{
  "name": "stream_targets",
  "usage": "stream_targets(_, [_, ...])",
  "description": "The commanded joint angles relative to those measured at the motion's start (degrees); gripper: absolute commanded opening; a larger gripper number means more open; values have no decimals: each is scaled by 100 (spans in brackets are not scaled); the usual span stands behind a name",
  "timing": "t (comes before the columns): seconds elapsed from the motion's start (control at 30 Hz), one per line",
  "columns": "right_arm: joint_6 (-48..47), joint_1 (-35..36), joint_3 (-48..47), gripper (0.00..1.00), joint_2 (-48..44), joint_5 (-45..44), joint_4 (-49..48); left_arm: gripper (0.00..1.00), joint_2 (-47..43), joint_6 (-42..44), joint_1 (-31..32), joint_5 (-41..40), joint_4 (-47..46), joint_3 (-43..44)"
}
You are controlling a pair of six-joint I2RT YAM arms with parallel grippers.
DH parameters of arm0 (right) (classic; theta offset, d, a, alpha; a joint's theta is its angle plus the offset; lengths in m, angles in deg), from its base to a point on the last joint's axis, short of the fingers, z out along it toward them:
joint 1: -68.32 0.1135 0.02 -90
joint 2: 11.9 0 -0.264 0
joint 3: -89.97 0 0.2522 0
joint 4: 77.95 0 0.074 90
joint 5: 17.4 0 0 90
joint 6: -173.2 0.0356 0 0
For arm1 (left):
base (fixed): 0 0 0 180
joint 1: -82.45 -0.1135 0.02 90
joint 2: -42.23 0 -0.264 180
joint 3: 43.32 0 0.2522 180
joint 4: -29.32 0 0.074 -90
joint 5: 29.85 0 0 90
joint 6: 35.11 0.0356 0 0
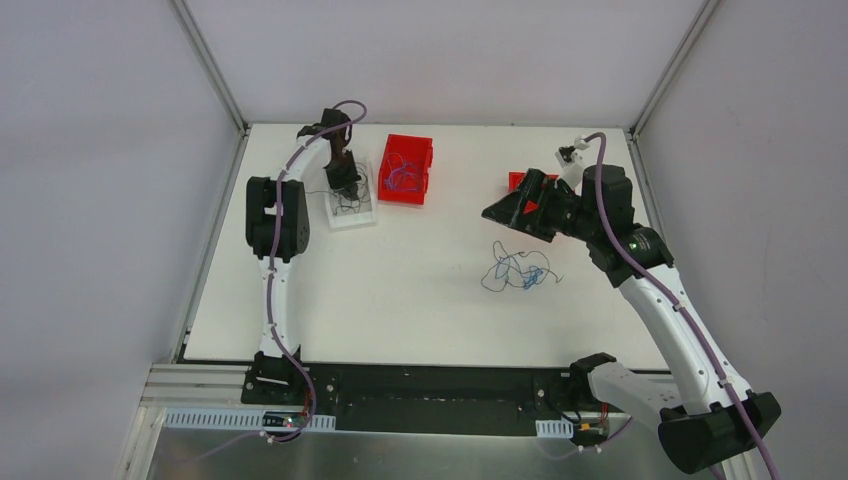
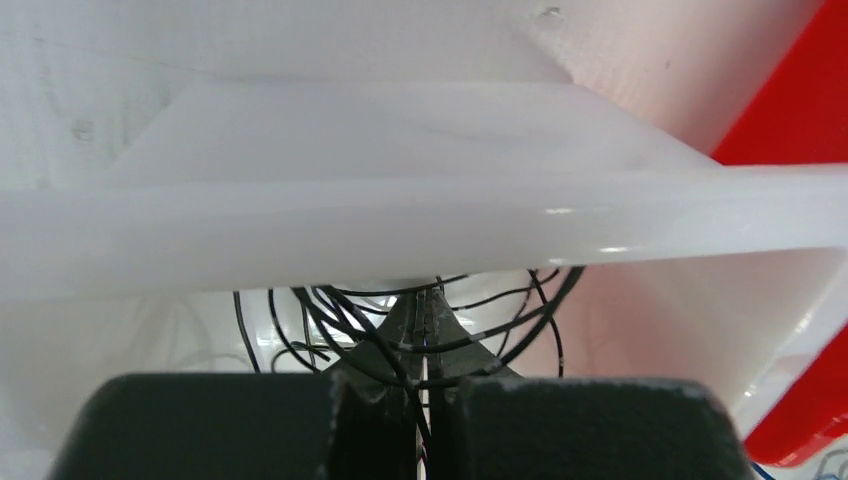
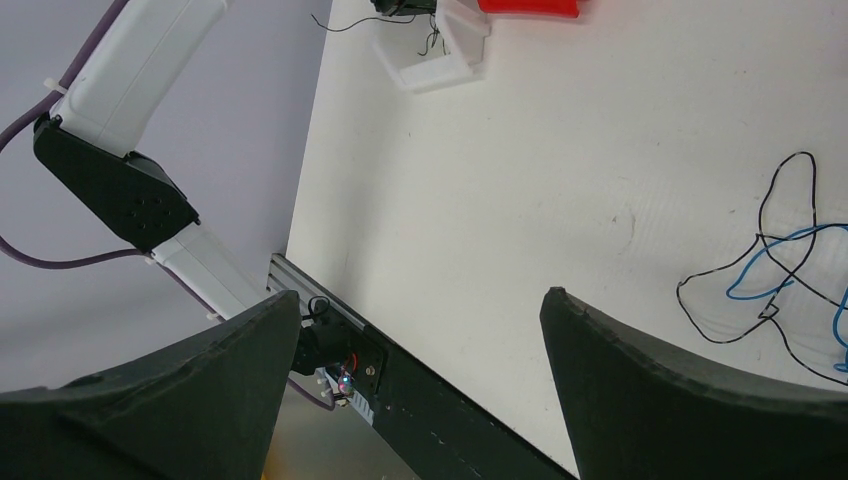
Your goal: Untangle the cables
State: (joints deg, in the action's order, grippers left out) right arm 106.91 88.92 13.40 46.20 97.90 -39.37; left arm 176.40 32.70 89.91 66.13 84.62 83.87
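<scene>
A loose tangle of blue and black cables (image 1: 518, 270) lies on the white table right of centre; it also shows at the right edge of the right wrist view (image 3: 790, 260). My right gripper (image 1: 518, 212) hangs above the table just behind this tangle, open and empty (image 3: 420, 294). My left gripper (image 1: 346, 182) reaches into a small white tray (image 1: 365, 217) at the back left. In the left wrist view its fingertips (image 2: 432, 320) are pressed together on a black cable (image 2: 340, 322) among black loops under the tray rim (image 2: 400, 220).
A red bin (image 1: 405, 168) holding blue cables stands right of the white tray; its side shows in the left wrist view (image 2: 790, 100). A second red bin (image 1: 517, 181) sits partly hidden behind my right gripper. White walls enclose the table.
</scene>
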Motion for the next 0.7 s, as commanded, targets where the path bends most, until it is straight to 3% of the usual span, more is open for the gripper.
stream_targets(0.0, [-69,-31,-230,94,-125,-8,1,0,-30,-146,64,411,170,-215])
stream_targets(0.1, [-40,-30,-240,94,-87,22,-18,22,-485,-48,62,243,183,-252])
stream_targets(0.2, [-16,-36,-224,94,-70,58,-54,34,-908,16,73,-13,227,-280])
stream_targets(0.67, [47,-34,-170,94,-90,114,-124,42,-1842,228,273,-241,631,-158])
